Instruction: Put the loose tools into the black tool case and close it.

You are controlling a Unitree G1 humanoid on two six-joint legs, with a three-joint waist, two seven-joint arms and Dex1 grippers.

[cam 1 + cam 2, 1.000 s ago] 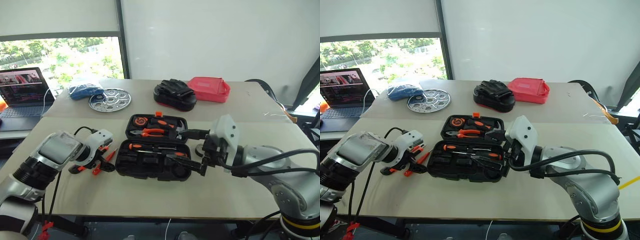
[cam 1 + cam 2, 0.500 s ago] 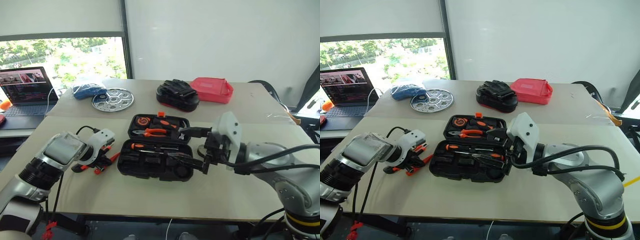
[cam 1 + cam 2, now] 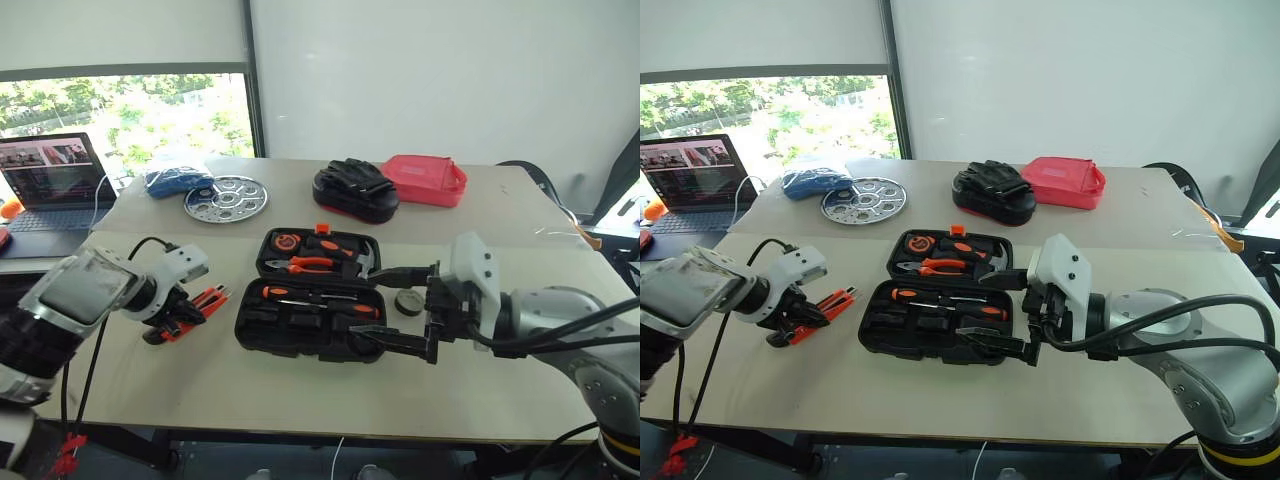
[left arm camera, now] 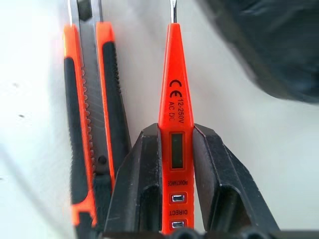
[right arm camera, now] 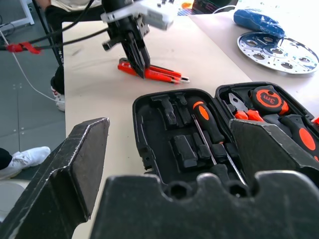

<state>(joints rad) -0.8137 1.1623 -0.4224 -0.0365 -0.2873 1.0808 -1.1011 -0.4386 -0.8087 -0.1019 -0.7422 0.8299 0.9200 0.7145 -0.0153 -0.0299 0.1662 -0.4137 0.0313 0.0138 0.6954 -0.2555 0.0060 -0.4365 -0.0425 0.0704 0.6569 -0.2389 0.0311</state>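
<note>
The black tool case (image 3: 290, 326) lies open in the middle of the table, with a screwdriver (image 3: 300, 295), pliers and a tape measure in its slots. My left gripper (image 4: 175, 130) is shut on the slim orange pen-like tool (image 4: 175, 99), left of the case, with the tool's tip pointing toward the case. The orange-black utility knife (image 4: 89, 114) lies right beside it on the table. My right gripper (image 3: 366, 304) hangs open over the case's right end. The small black tape roll (image 3: 407, 301) sits on the table just right of the case.
On the far table stand a laptop (image 3: 45, 190), a blue bundle (image 3: 172, 182), a round perforated steel plate (image 3: 225, 198), a black glove heap (image 3: 355, 190) and a red pouch (image 3: 425, 180). Bare tabletop lies in front of the case.
My left gripper has shut on the orange pen-like tool, and the arm has risen and drawn a little to the left. The right gripper stays open by the case.
</note>
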